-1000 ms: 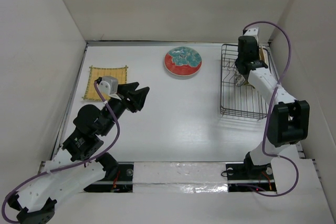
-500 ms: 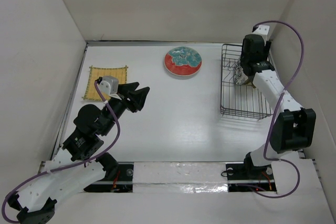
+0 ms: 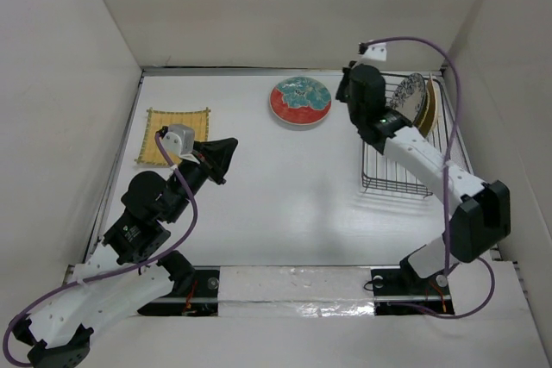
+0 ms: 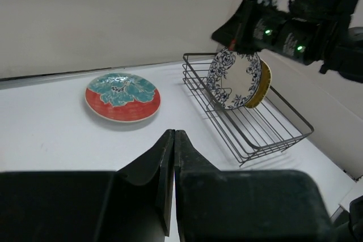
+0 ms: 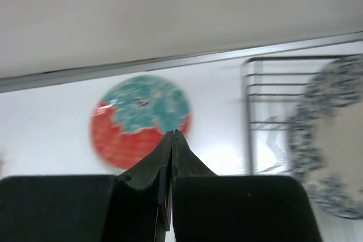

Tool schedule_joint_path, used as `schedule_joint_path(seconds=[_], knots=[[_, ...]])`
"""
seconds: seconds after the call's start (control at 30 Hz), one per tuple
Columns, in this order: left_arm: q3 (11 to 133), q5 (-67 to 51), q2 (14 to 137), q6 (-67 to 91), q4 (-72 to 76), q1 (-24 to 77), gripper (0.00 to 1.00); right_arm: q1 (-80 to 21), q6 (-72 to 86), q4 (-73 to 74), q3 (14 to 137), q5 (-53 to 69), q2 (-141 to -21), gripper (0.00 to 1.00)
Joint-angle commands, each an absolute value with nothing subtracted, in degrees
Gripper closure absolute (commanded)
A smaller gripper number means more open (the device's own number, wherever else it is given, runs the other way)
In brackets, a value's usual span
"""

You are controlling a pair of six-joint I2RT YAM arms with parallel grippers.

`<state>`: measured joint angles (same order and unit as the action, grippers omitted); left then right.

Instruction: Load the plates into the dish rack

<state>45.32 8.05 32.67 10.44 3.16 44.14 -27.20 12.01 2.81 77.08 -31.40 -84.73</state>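
The red-rimmed teal plate (image 3: 300, 102) lies flat at the back middle of the table. A yellow woven square plate (image 3: 176, 136) lies flat at the left. In the dish rack (image 3: 398, 180), a blue-and-white floral plate (image 3: 407, 96) stands on edge at the far end, with a yellow plate (image 3: 428, 102) upright behind it. My left gripper (image 3: 228, 151) is shut and empty, hovering right of the yellow square plate. My right gripper (image 3: 345, 90) is shut and empty, between the rack and the red plate (image 5: 139, 120), pointing at that plate.
White walls close in the table on the left, back and right. The rack's near half (image 4: 262, 131) holds bare wire with nothing standing in it. My right arm (image 4: 295, 26) reaches over the rack's left rim.
My right arm left the floral plate standing in the rack, swung left out of it toward the red plate, and shut. My left gripper closed from open, staying where it was.
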Motion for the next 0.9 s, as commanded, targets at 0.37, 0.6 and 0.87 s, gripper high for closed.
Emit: schedule_joint_path(seconds=[0.37, 0.6, 0.87], knots=[[45.9, 7.6, 30.4, 11.5, 5.2, 44.0, 0.67, -32.5, 60.7, -4.2, 72.9, -39.3, -103.8, 0.16], [45.6, 7.5, 28.5, 11.9, 5.5, 44.0, 0.60, -31.9, 70.6, -0.4, 75.0, -36.7, -111.0, 0.19], [45.6, 7.2, 28.4, 11.8, 5.4, 44.0, 0.59, -27.1, 73.0, -0.3, 78.6, -30.2, -117.6, 0.24]])
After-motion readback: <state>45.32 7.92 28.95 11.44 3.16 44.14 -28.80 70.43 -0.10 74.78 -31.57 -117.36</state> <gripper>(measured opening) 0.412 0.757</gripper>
